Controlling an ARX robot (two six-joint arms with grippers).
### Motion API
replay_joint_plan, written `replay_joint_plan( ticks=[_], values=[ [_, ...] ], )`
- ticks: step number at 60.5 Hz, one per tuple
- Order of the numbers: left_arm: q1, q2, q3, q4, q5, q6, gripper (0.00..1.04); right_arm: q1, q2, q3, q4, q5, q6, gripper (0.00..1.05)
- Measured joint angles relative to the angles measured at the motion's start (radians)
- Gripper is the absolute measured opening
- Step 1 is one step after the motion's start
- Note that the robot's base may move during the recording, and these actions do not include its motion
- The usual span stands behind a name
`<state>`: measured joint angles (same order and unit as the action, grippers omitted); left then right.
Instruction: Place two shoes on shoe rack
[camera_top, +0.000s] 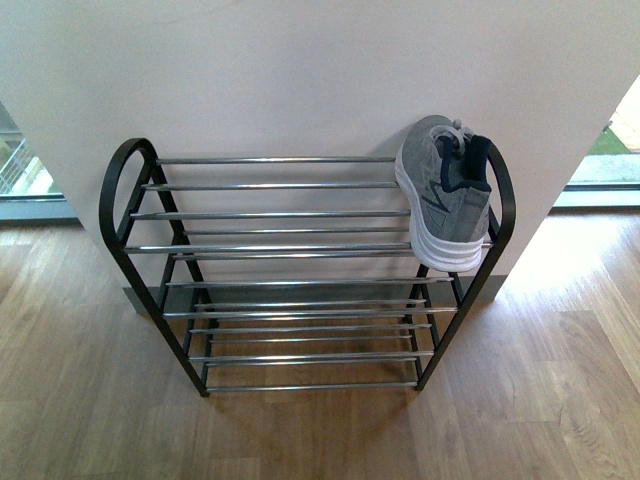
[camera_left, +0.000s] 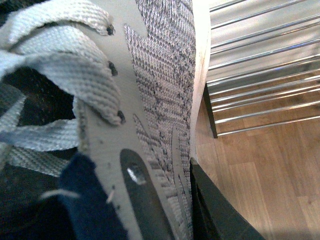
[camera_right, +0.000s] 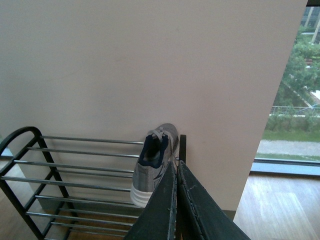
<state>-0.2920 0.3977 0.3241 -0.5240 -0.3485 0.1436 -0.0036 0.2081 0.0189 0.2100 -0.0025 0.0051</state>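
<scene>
Where our left gripper (camera_left: 162, 170) closes, its dark fingers (camera_left: 220, 220) clamp the knit side of the held shoe (camera_left: 165, 75); beyond it stands the shoe rack (camera_left: 260, 70). Our right gripper (camera_right: 176, 165): jaws pressed together, empty. Just past its tips, the racked shoe (camera_right: 146, 179) rests on the rack's top tier, at the end nearest that gripper.

Free along the top shelf (camera_top: 280, 186) of the shoe rack (camera_top: 300, 310), left and middle; taken at the right end by a shoe (camera_top: 445, 195). Closed behind by the wall (camera_top: 300, 70), endwise by black loops (camera_top: 125, 180). Held in the left hand (camera_left: 197, 200): a second shoe (camera_left: 165, 75).
</scene>
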Motion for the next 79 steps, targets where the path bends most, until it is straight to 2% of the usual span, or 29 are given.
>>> replay_joint_plan(
  ticks=[9,17,46,48,52,59,64,69,75,79],
  values=[
    [0.0,0.0,0.0,0.0,0.0,0.0,0.03,0.0,-0.031,0.0,-0.031,0.0,0.0,0.02],
    [0.0,0.0,0.0,0.0,0.0,0.0,0.03,0.0,-0.173,0.0,-0.197,0.003,0.0,0.02],
    [0.0,0.0,0.0,0.0,0.0,0.0,0.03,0.0,-0.202,0.0,-0.207,0.003,0.0,0.02],
    [0.0,0.0,0.0,0.0,0.0,0.0,0.03,0.0,-0.202,0.0,-0.207,0.003,-0.002,0.05],
    [0.0,0.0,0.0,0.0,0.0,0.0,0.03,0.0,-0.202,0.0,-0.206,0.003,-0.002,0.21],
    [0.0,-0.005,-0.002,0.011,0.005,-0.021,0.03,0.0,-0.202,0.0,-0.207,0.003,-0.002,0.39],
    [0.002,0.042,-0.011,0.188,0.043,-0.208,0.03,0.0,-0.202,0.0,-0.207,0.003,-0.002,0.56],
    [0.004,0.15,0.016,0.299,0.059,-0.317,0.03,0.0,-0.202,0.0,-0.207,0.003,-0.002,0.69],
    [0.009,0.449,0.113,0.482,0.12,-0.435,0.03,0.0,-0.202,0.0,-0.207,0.003,-0.002,0.91],
    [-0.002,0.579,0.165,0.537,0.161,-0.457,0.03,0.0,-0.202,0.0,-0.207,0.003,-0.002,0.97]
  ],
)
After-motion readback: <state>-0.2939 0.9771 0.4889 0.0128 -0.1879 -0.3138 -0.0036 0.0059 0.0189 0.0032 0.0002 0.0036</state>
